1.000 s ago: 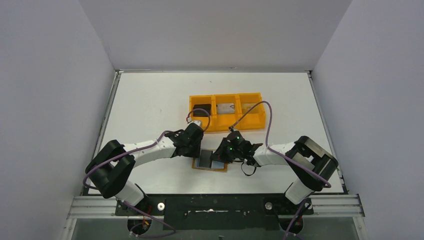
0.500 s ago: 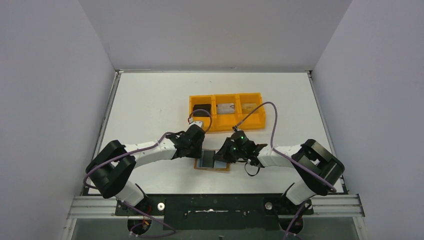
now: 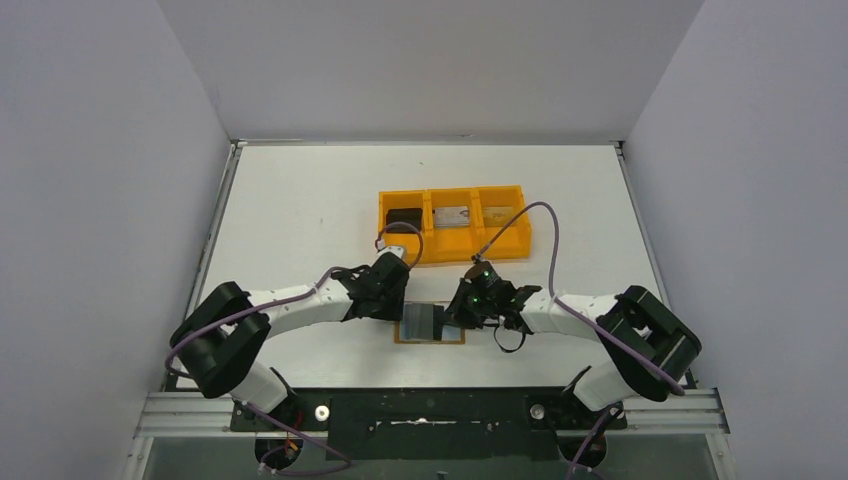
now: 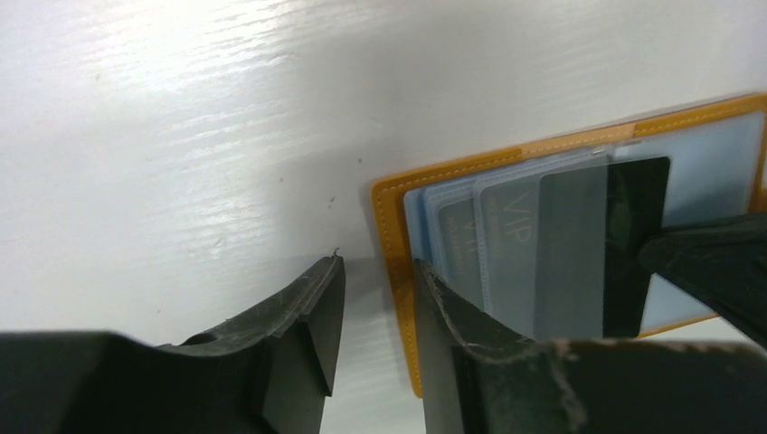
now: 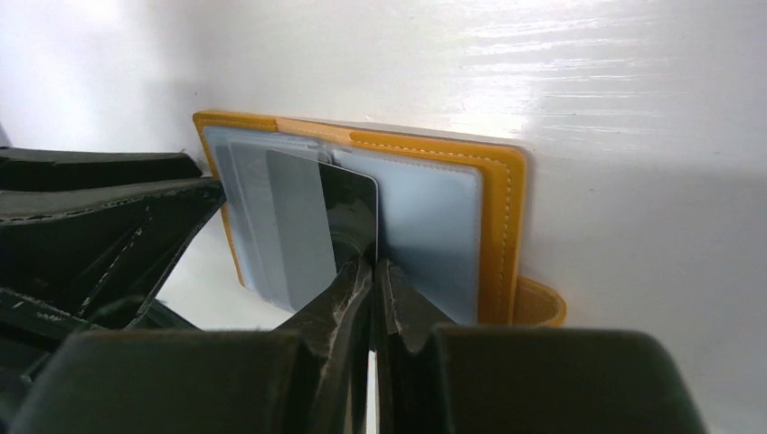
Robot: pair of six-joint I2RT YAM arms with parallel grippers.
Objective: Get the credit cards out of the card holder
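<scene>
The tan-brown card holder (image 3: 430, 339) lies open and flat on the table near the front edge. My left gripper (image 3: 396, 304) is at its left edge. In the left wrist view the jaws (image 4: 375, 280) stand slightly apart astride that edge (image 4: 398, 235), one finger on the wallet and one on the table. My right gripper (image 3: 456, 317) is shut on the edge of a dark credit card (image 5: 348, 212), which sticks partly out of a clear pocket toward the right half. Other grey-blue cards (image 4: 461, 240) stay tucked in the left pockets.
An orange three-compartment tray (image 3: 455, 258) stands just behind the wallet, with a dark card (image 3: 404, 218), a silvery card and a gold-yellow card (image 3: 453, 215) in it. The right arm's purple cable (image 3: 545, 240) loops over the tray's right end.
My right gripper has moved to the right with the dark card, drawing it further out of its pocket. The wallet has shifted slightly right. The left gripper stays at the wallet's left edge.
</scene>
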